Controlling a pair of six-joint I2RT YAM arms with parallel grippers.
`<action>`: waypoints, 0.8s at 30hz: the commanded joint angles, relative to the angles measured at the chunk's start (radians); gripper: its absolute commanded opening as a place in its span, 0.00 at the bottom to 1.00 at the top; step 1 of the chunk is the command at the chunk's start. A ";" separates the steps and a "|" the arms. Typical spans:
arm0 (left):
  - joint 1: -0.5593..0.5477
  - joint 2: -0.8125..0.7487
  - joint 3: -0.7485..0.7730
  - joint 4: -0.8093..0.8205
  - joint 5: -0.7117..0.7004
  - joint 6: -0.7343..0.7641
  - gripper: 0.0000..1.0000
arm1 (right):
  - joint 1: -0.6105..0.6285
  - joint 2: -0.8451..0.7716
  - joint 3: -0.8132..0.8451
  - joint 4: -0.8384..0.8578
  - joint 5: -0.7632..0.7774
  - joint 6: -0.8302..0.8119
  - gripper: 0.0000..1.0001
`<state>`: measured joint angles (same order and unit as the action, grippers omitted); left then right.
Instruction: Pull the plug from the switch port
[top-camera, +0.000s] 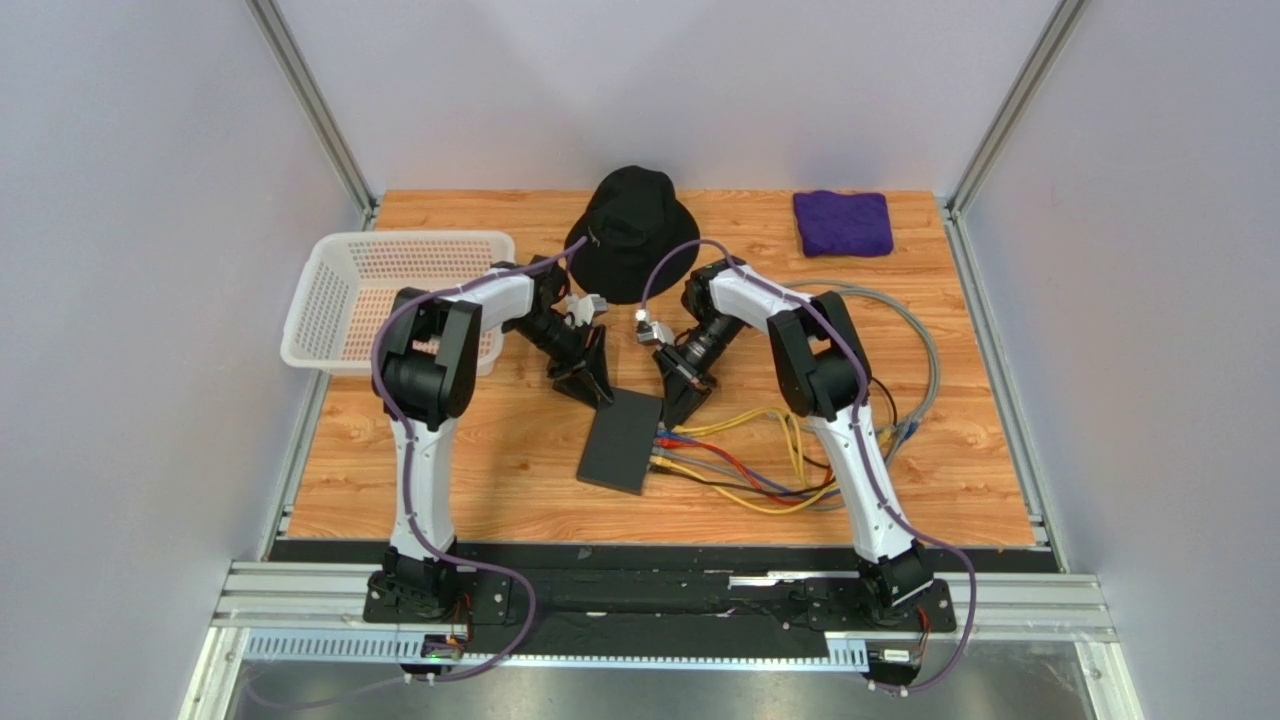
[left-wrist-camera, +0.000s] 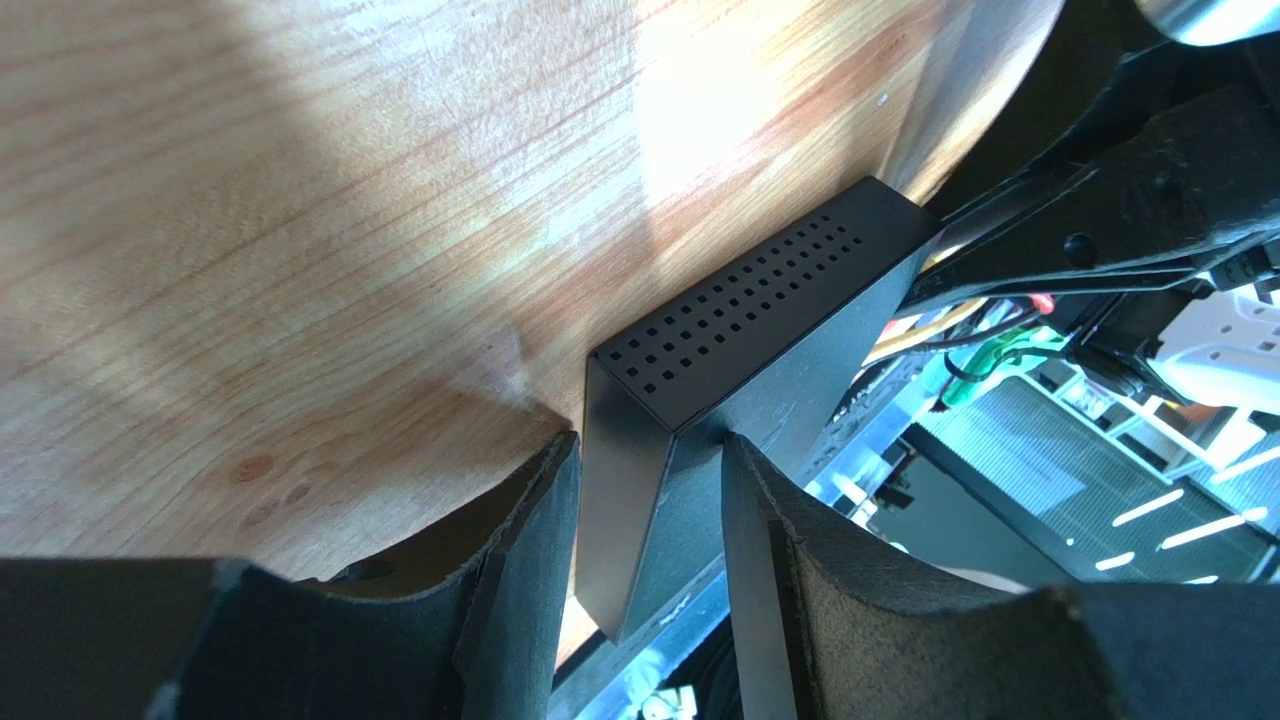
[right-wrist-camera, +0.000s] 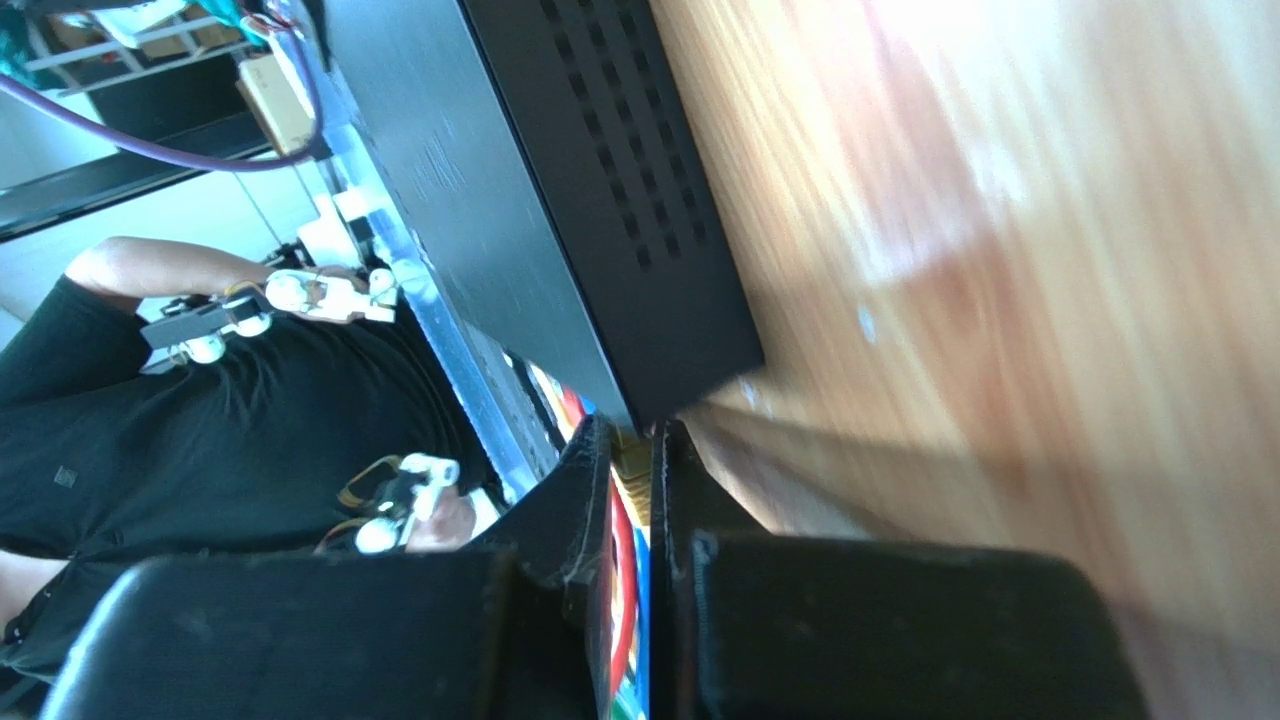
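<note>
The switch (top-camera: 621, 446) is a flat black box lying on the wooden table, and yellow, red and blue cables (top-camera: 751, 468) run out of its right edge. My left gripper (top-camera: 597, 390) straddles its far left corner. In the left wrist view both pads of the left gripper (left-wrist-camera: 646, 450) press the perforated switch (left-wrist-camera: 766, 293). My right gripper (top-camera: 675, 402) sits at the far right corner by the sockets. In the right wrist view the right gripper (right-wrist-camera: 634, 435) is nearly closed on a yellowish plug (right-wrist-camera: 633, 468) right at the switch (right-wrist-camera: 571, 195), with red and blue cable behind it.
A white basket (top-camera: 394, 255) stands at the back left. A black bucket hat (top-camera: 634, 225) lies just behind both grippers, and a purple cloth (top-camera: 843, 222) lies at the back right. A grey cable (top-camera: 920, 353) loops along the right side.
</note>
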<state>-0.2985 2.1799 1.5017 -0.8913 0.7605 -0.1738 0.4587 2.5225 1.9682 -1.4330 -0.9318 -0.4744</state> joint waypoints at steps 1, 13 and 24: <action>0.005 0.047 0.017 0.031 -0.102 0.043 0.49 | -0.075 -0.080 -0.002 0.034 0.226 -0.041 0.00; 0.025 0.037 0.077 0.034 -0.121 0.059 0.49 | -0.198 -0.355 -0.034 0.284 0.614 0.057 0.00; 0.076 -0.011 0.123 0.020 -0.086 0.131 0.49 | -0.278 -0.288 0.200 0.300 0.901 0.035 0.40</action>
<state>-0.2398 2.1960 1.5921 -0.9138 0.7010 -0.1173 0.1879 2.2253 1.9747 -1.1305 -0.1234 -0.4557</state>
